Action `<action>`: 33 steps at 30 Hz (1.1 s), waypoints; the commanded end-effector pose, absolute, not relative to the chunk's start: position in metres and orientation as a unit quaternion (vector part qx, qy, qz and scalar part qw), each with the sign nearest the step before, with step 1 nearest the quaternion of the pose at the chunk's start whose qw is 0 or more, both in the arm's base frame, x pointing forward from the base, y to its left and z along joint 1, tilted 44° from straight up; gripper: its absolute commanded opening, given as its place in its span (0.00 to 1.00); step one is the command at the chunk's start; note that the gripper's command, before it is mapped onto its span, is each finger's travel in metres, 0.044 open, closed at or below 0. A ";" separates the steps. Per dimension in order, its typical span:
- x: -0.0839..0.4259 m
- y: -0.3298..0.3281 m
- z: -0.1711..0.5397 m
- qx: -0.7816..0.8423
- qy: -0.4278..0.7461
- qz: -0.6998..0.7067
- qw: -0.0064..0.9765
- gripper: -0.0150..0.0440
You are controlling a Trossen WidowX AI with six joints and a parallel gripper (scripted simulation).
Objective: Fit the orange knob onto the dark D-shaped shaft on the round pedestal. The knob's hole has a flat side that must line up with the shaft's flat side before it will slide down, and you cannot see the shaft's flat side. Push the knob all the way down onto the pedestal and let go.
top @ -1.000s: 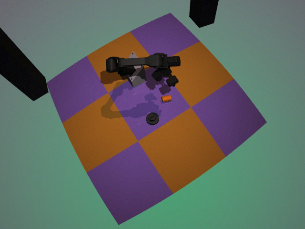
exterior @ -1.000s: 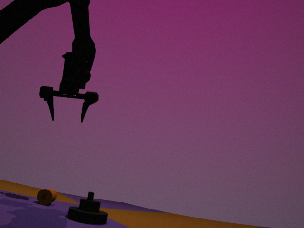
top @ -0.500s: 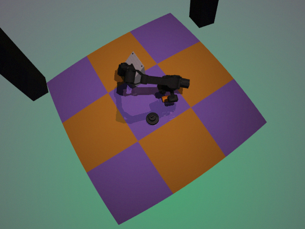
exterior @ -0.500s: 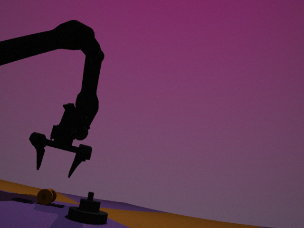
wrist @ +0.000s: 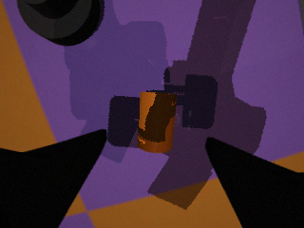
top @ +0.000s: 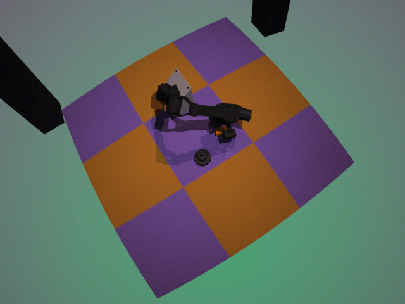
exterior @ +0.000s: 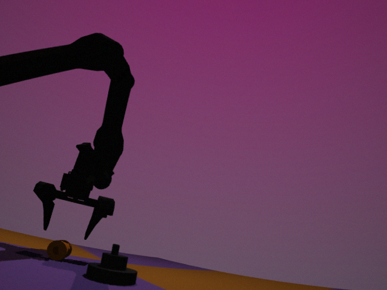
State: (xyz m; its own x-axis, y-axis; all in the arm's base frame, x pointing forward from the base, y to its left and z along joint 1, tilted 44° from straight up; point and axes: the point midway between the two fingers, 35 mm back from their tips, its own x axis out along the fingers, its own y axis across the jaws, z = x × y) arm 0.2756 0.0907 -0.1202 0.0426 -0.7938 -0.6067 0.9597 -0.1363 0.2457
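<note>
- Two fingers of the end effector (exterior: 65,234) (wrist: 157,137) stand wide apart with nothing between them, leaving room for the orange knob (top: 219,131) (exterior: 58,250) (wrist: 157,123) to pass between the tips.
- The knob lies on its side on a purple square of the desk (top: 130,189) (exterior: 34,271) (wrist: 43,85), near the round pedestal (top: 196,158) (exterior: 111,275) (wrist: 59,29) but apart from it.
- The end effector hangs above the knob, pointing mostly down and a little tilted, presumably so that a straight descent would bring one finger to either side of the barrel.
- The pedestal stands upright with its dark shaft (top: 201,154) (exterior: 115,249) pointing up and bare, ready to take the knob from above; the knob, lying down, would have to be turned upright first.
- The exterior view gives the height: both fingertips are above the knob, and a dark hole seems to show in its end face, though the light is too poor to make out a flat side.
- The wrist view gives the aim instead: the knob's length runs between the fingers, a little ahead of the tips, while the pedestal is cut off at a corner.
- From the top, the arm (top: 209,111) (exterior: 107,103) hides much of the knob, yet the whole pedestal shows.
</note>
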 end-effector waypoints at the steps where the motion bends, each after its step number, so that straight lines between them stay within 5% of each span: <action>1: 0.276 0.085 -0.126 0.322 0.127 -0.679 0.647 1.00; 23: 0.279 0.061 -0.150 0.321 0.126 -0.679 0.648 1.00; 30: 0.279 0.061 -0.150 0.321 0.126 -0.679 0.648 0.69; 33: 0.279 0.061 -0.150 0.321 0.126 -0.679 0.648 0.66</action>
State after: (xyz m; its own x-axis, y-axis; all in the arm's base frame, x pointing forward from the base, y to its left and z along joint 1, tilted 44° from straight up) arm 0.2781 0.0617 -0.1497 0.0403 -0.7965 -0.6033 0.9603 -0.1360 0.2437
